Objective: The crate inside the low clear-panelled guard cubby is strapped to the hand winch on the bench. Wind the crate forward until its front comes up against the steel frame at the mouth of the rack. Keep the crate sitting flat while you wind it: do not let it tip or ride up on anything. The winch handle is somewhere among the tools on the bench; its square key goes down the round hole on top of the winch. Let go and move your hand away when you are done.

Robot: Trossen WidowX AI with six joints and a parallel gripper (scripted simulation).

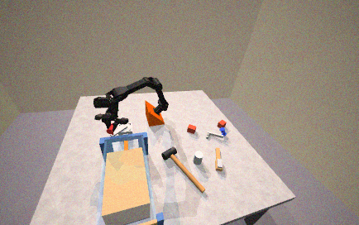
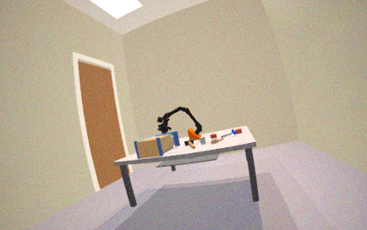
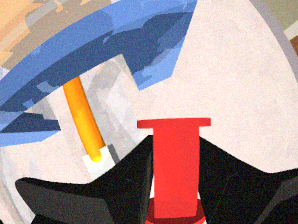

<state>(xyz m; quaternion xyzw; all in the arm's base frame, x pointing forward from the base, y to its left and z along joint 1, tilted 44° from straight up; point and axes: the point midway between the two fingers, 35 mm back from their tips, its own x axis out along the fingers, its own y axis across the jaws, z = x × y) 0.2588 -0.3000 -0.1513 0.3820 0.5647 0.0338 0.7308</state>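
The tan crate [image 1: 126, 175] [image 2: 148, 148] sits flat inside the low guard cubby, behind the blue steel frame [image 1: 124, 137] [image 3: 100, 50]. A gap shows between the crate's front and the frame. An orange strap [image 1: 126, 145] [image 3: 82, 117] runs through the gap to the whitish winch [image 1: 125, 129] [image 3: 97, 163] just outside the frame. My gripper [image 1: 111, 125] [image 3: 171, 140] is shut on the upright red grip [image 1: 110, 129] [image 3: 176, 170] of the winch handle, beside the winch. The handle's pale arm reaches over the winch in the top view; the key and hole are not visible.
An orange wedge [image 1: 154, 117] stands by the arm's base. A mallet [image 1: 188, 174], a grey cylinder [image 1: 198, 158], a wooden-handled tool [image 1: 218, 159], red blocks [image 1: 191, 129] [image 1: 222, 123] and a blue-ended crank-like tool [image 1: 215, 135] lie on the bench to the right in the top view.
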